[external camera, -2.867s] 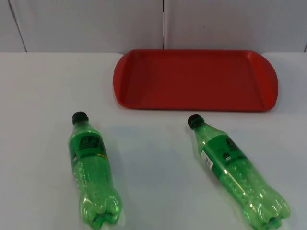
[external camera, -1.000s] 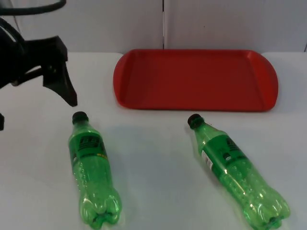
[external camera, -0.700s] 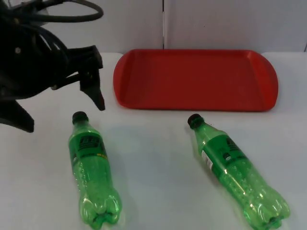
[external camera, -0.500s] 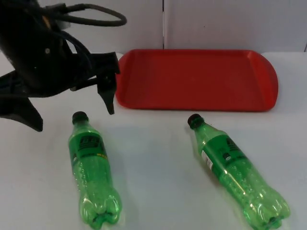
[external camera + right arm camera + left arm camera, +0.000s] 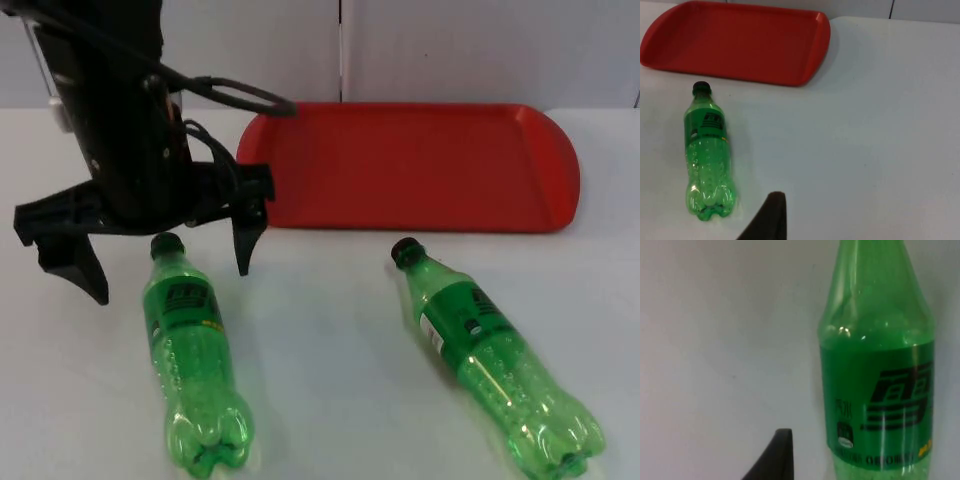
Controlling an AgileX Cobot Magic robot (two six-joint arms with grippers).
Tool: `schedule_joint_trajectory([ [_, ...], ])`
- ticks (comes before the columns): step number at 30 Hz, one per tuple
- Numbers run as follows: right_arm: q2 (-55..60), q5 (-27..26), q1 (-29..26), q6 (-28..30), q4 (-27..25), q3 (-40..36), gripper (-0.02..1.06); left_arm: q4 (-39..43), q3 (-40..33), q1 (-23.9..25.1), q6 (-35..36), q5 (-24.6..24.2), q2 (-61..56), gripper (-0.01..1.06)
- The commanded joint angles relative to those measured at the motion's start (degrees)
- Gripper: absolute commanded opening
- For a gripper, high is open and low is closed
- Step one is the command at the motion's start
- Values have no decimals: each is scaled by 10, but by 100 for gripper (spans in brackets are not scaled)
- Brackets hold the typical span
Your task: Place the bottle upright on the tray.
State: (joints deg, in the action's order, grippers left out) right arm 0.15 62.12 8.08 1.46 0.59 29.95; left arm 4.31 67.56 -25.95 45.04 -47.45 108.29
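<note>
The left tool (image 5: 170, 268) hangs wide open, one finger on each side of the neck of the left green bottle (image 5: 192, 355) lying on the white worktop (image 5: 330, 380), apparently for a grasp, short of the empty red tray (image 5: 410, 165).

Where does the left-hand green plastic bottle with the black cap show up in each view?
Top view: left green plastic bottle lies flat on the white table, cap toward the red plastic tray, under the open left gripper.
Left wrist view: its neck and label.
Right wrist view: here the waiting right gripper faces the other green bottle.
Shared landmark: the bottle's dark-printed label; the tray links top and right wrist views.
</note>
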Motion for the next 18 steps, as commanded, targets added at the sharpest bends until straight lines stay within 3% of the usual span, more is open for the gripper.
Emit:
schedule_joint_trajectory([
  [1,-1,-5,-4,7,-1,-4,105,4,4,-3,8,20,13,105],
  [18,-1,-5,-4,7,-1,-4,105,-12,4,1,-13,102,105,105],
])
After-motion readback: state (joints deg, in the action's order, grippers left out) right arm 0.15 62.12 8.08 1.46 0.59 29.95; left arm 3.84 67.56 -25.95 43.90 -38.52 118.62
